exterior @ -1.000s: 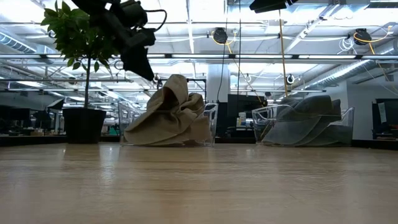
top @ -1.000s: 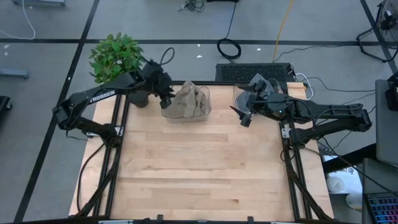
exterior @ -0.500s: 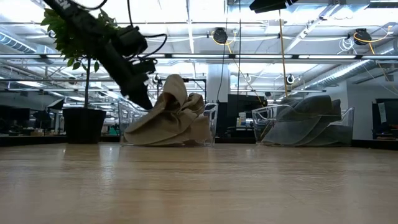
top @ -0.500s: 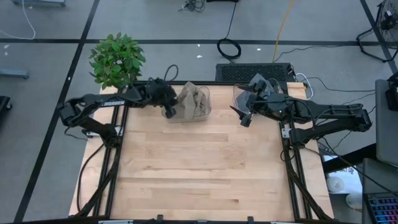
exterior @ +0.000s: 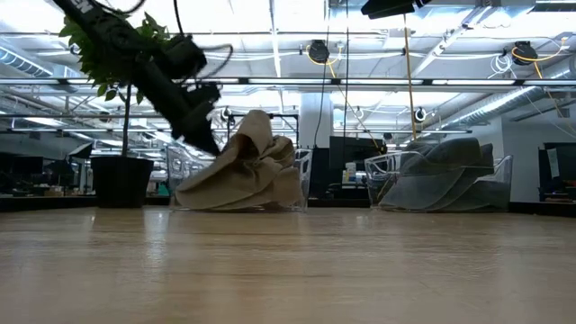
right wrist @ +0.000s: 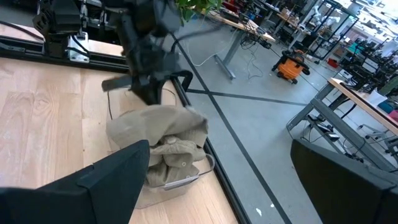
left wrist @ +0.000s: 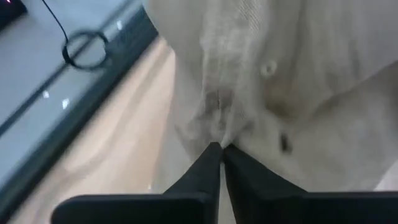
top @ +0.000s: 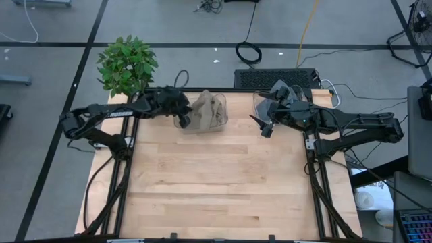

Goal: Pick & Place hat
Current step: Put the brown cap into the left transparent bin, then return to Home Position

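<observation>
A crumpled beige hat [top: 206,109] [exterior: 247,171] [right wrist: 163,138] lies in a clear bin [top: 223,119] at the table's far edge. My left gripper [top: 183,113] [exterior: 208,142] [left wrist: 221,148] has reached the hat's left side and is shut on its cloth. A grey hat [exterior: 450,171] [top: 260,102] sits in a second clear bin on the right, partly under my right arm. My right gripper [top: 265,127] hovers open just near of that bin, touching nothing. My left gripper pinches a fold of the beige hat's cloth [left wrist: 214,127] on the hat's left side between its two fingertips [left wrist: 208,160]. The fingers come from the table's left, slanting down. The hat still rests in its bin, bunched and slack.
A potted plant [top: 125,64] [exterior: 121,178] stands at the far left corner, close behind my left arm. The two bins line the far edge. Bare wood [top: 216,182] stretches from the bins toward the near edge.
My left gripper has come down from above the bin's left end to the beige hat's left side, and the arm has dropped lower and stretched out. The right arm has kept still.
</observation>
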